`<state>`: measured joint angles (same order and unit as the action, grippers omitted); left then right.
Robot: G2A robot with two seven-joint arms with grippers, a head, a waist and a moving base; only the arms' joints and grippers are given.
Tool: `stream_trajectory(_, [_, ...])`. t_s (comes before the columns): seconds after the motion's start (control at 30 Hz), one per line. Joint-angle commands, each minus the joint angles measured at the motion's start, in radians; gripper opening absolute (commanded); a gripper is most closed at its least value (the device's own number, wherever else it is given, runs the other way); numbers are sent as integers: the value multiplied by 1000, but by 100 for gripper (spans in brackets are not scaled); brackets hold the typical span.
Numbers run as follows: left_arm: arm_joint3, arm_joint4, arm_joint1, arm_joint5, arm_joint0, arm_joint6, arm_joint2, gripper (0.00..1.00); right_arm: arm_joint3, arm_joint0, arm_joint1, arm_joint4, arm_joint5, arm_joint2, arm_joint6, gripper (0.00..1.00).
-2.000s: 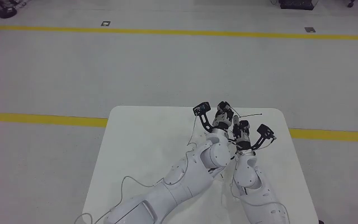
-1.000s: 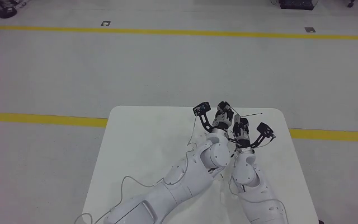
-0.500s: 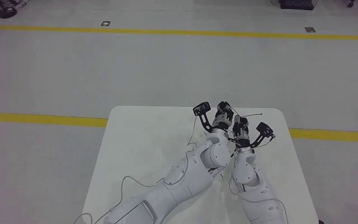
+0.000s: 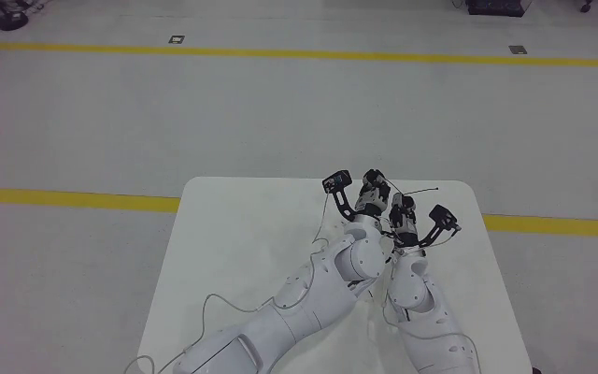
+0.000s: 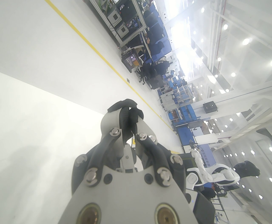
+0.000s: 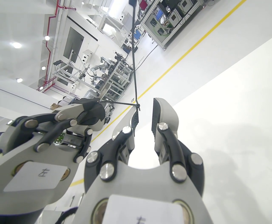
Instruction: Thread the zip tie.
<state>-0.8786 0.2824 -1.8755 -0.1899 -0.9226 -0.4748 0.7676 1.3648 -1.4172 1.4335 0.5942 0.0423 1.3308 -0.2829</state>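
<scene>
The zip tie (image 6: pixel 134 63) is a thin black strap held in the air over the far right part of the white table (image 4: pixel 243 243). My left gripper (image 5: pixel 129 110) is shut on one end of it. From the left gripper (image 6: pixel 93 110) a short stretch runs across to the small head (image 6: pixel 138 105). The long tail rises away from there. My right gripper (image 6: pixel 146 112) is open, and the head sits just at the tip of one of its fingers (image 6: pixel 134 118). From above, both grippers (image 4: pixel 376 182) (image 4: pixel 402 208) stand close together, the tail (image 4: pixel 422 193) sticking out to the right.
The table's far edge (image 4: pixel 327 179) lies just beyond the grippers. Its left half (image 4: pixel 224 280) is bare. Yellow floor lines (image 4: pixel 280 53) run past the table, and racks and benches (image 6: pixel 170 19) stand in the room behind.
The right arm has crept a little toward the left gripper. The left gripper and the zip tie have stayed where they were.
</scene>
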Motion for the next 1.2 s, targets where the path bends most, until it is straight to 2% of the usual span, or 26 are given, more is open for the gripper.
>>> stream_trajectory(0.0, [0,0,0,0,0,0,0,0,-1,1,0,0,-1,0,2,15])
stream_trajectory(0.37, [0,0,0,0,0,0,0,0,-1,3,3,2,-5,2,10,14])
stream_trajectory(1.17, [0,0,0,0,0,0,0,0,-5,2,3,23,33,11,17,14])
